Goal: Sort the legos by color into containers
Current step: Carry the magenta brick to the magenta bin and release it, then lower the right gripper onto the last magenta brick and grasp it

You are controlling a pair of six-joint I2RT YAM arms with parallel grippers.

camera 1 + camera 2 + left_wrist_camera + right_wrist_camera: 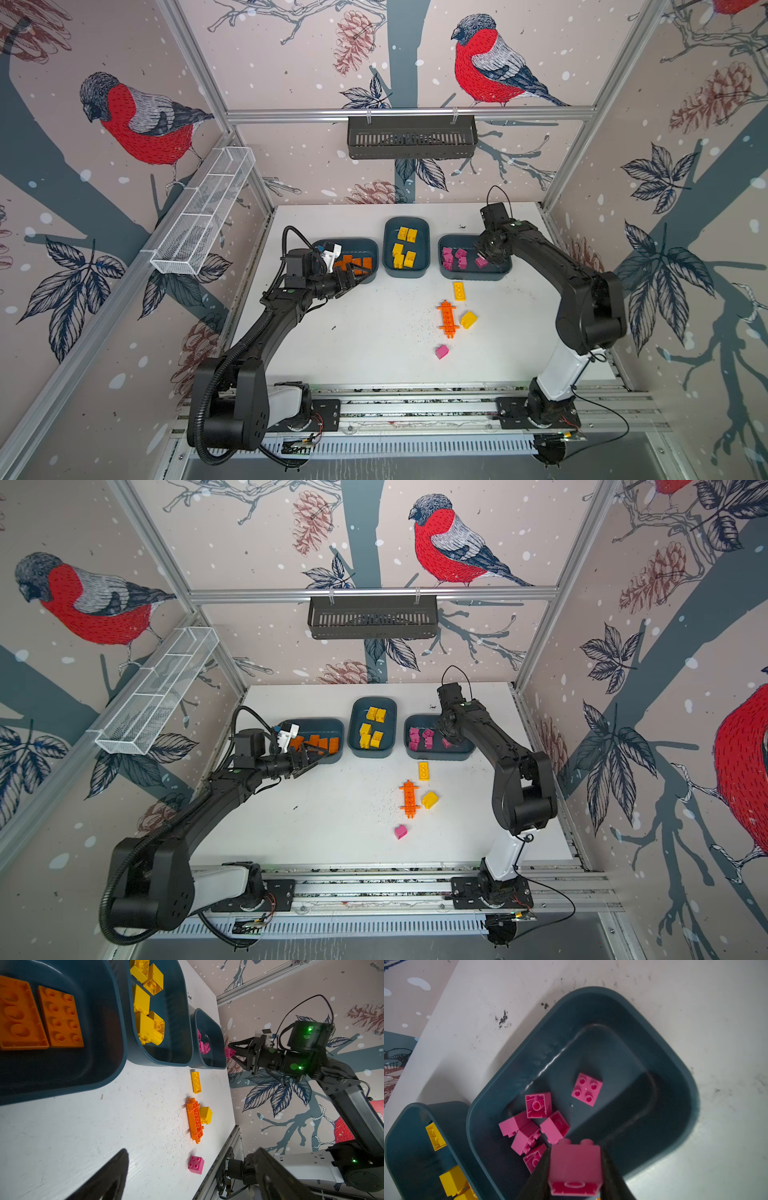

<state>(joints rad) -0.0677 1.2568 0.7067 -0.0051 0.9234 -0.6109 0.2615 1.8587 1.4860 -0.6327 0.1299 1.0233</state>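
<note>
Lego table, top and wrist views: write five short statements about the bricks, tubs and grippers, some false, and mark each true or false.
1. The right gripper grips a pink brick above the tub of pink bricks. True.
2. The left gripper clamps an orange brick. False: it is open and empty.
3. Four pieces lie loose on the table. True.
4. The spiky orange piece lies in a tub. False: it lies on the table, beside a yellow brick.
5. The middle tub holds only yellow bricks. True.

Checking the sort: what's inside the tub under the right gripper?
Only pink bricks, about six loose. The held pink brick and the fingers cover part of the tub floor.
</note>
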